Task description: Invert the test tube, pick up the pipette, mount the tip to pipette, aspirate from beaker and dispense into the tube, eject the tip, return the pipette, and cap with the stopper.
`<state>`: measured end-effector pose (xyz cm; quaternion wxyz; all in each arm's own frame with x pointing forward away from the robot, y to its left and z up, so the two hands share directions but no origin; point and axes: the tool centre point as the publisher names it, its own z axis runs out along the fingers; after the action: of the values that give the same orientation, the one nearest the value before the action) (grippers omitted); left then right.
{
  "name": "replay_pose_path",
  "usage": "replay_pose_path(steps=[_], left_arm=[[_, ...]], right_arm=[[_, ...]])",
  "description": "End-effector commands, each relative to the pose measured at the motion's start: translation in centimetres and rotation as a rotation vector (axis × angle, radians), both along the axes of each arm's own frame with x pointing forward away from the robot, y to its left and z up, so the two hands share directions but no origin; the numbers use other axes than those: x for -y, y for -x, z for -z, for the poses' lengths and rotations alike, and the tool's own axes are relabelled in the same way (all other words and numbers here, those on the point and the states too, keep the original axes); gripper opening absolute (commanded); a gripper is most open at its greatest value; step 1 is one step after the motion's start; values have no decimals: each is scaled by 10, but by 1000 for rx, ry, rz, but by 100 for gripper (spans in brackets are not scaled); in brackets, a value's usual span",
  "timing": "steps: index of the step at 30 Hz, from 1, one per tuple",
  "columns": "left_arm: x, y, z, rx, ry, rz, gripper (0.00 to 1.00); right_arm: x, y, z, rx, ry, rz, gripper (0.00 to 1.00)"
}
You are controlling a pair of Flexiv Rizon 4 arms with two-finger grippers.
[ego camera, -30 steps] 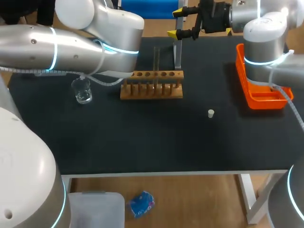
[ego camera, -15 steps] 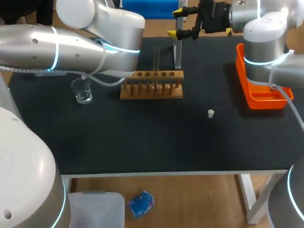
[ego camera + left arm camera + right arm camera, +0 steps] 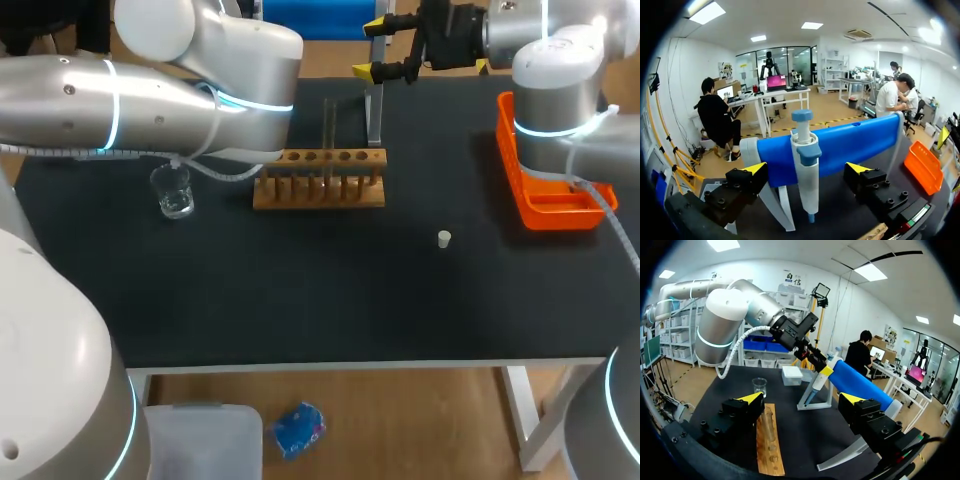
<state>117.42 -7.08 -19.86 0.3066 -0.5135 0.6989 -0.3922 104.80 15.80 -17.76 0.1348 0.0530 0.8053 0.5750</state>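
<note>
Pipette (image 3: 809, 187): white barrel with a blue plunger knob on top, a blue collar just below it and a small blue end at the foot.
Pipette place: it hangs upright on the blue beam of the stand (image 3: 855, 142), close to one of the stand's white slanted legs, at the back of the counter (image 3: 300, 300). In the head view the left arm covers it.
Left gripper (image 3: 806, 169): fingers spread wide, one yellow tip on each side of the pipette. The barrel stands in the gap and neither finger touches it.
Left arm (image 3: 150, 100): comes in from the left and crosses over the back left of the counter. The right wrist view shows its wrist sloping down to the pipette.
Test tube (image 3: 328, 135): clear, standing upright in the wooden rack (image 3: 318, 190), which lies in front of the stand.
Right gripper (image 3: 372, 48): fingers wide apart and holding nothing, held high near the stand's right end and pointing left. In its own view the rack and tube lie below, between its tips.
Right arm (image 3: 555, 100): comes in from the right, with an upright link over the orange tray (image 3: 550, 210) at the counter's right edge.
Beaker (image 3: 173, 190): clear glass on the counter, left of the rack and apart from it.
Stopper (image 3: 444, 238): small and pale, lying alone on the counter to the front right of the rack, well apart from it.
</note>
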Motion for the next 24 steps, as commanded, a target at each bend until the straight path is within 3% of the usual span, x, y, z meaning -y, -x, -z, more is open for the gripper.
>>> replay_pose_path(steps=[1,4,9,11,14,19,24], left_arm=[[-3,10,-11,14,11,30,100],[-3,16,-22,32,0,64,100],[-7,27,-32,85,-16,271,100],[-11,33,-33,83,-73,331,100],[-19,43,-38,105,-92,425,100],[-28,61,-48,150,-51,619,100],[-29,77,-50,130,-51,714,100]], right_arm=[[1,0,0,-1,3,-2,100],[1,0,0,-1,3,-2,100],[1,0,0,-1,3,-2,100],[1,0,0,-1,3,-2,100],[1,0,0,-1,3,-2,100],[1,0,0,-1,3,-2,100],[1,0,0,-1,3,-2,100]])
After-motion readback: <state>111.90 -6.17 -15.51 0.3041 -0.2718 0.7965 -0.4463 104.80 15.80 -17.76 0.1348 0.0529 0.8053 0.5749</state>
